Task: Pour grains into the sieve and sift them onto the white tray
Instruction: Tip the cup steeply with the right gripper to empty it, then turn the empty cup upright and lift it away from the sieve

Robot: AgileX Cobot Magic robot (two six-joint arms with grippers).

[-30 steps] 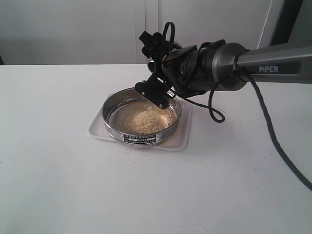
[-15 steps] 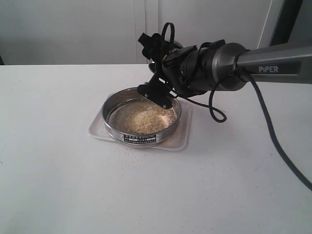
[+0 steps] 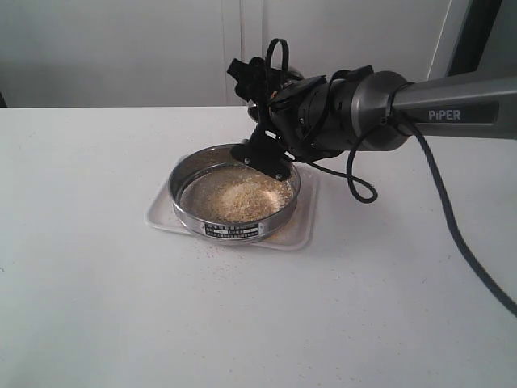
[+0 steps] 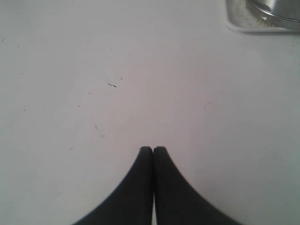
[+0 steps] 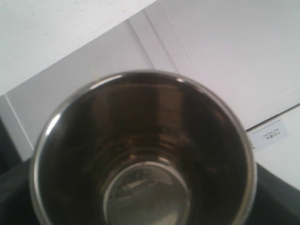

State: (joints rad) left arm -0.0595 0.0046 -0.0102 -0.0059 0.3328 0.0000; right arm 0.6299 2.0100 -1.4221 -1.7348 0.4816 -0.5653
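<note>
Left wrist view: nearest the lens, the left gripper (image 4: 153,151) has its two dark fingers pressed together on nothing, over bare table (image 4: 140,70). Farther off, in the upper right corner of the frame, a corner of the white tray (image 4: 233,24) shows with the steel rim of the sieve (image 4: 276,10) on it.

The exterior view shows the whole set instead. The tray lies a little above the middle of the frame, the sieve stands inside its rim, and the grains (image 3: 237,198) lie heaped on the mesh. A few stray grains are on the table in front. Behind, the right gripper (image 3: 266,160) leans over the sieve's back rim, on an arm (image 3: 380,109) entering from the right.

Only the right wrist view shows what that claw carries. A steel cup (image 5: 140,154) fills the frame, mouth toward the lens, its inside bare; the claw is clamped on it.

Against a second ago, the right gripper sits in the same place. Sieve and tray lie as before.
</note>
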